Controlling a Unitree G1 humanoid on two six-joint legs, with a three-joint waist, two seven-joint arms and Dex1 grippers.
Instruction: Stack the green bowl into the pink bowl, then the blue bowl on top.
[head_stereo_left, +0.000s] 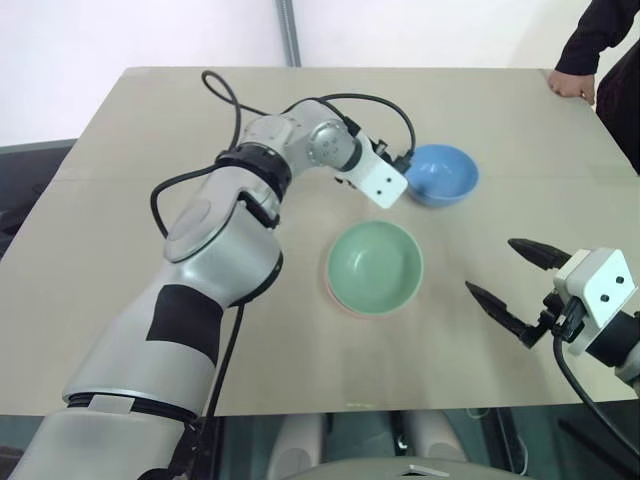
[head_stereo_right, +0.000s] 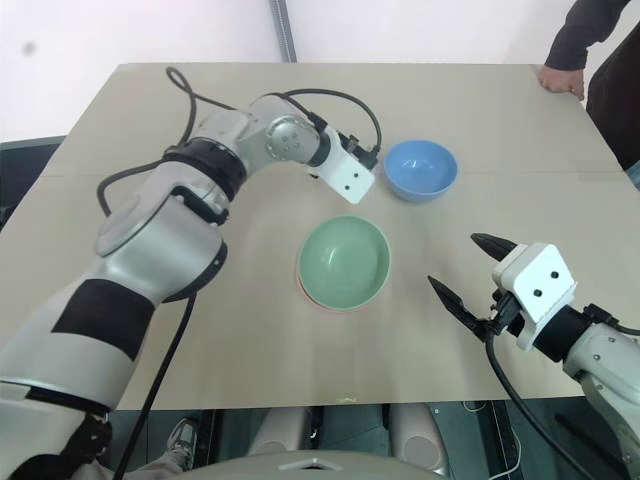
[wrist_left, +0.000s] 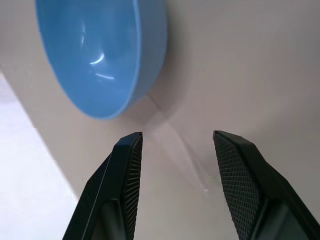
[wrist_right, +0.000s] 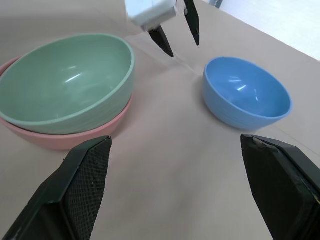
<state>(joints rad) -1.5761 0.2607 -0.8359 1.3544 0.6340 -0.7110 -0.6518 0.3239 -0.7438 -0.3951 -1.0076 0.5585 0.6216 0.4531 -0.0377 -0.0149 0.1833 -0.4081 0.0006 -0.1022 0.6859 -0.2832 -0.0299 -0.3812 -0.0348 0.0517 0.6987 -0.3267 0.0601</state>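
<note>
The green bowl (head_stereo_left: 375, 265) sits nested inside the pink bowl (wrist_right: 65, 137) at the middle of the table; only the pink rim and lower wall show beneath it. The blue bowl (head_stereo_left: 441, 174) stands upright by itself farther back and to the right. My left gripper (wrist_left: 177, 136) hovers open and empty just left of the blue bowl, pointing down at the tabletop. Its fingers (wrist_right: 162, 40) hang above the table between the two-bowl stack and the blue bowl. My right gripper (head_stereo_left: 490, 265) is wide open and empty, low over the table to the right of the stack.
The bowls rest on a tan table (head_stereo_left: 130, 200) with bare surface to the left and front. A person's hand (head_stereo_left: 571, 84) rests on the table's far right corner. A black cable (head_stereo_left: 225, 95) loops over my left arm.
</note>
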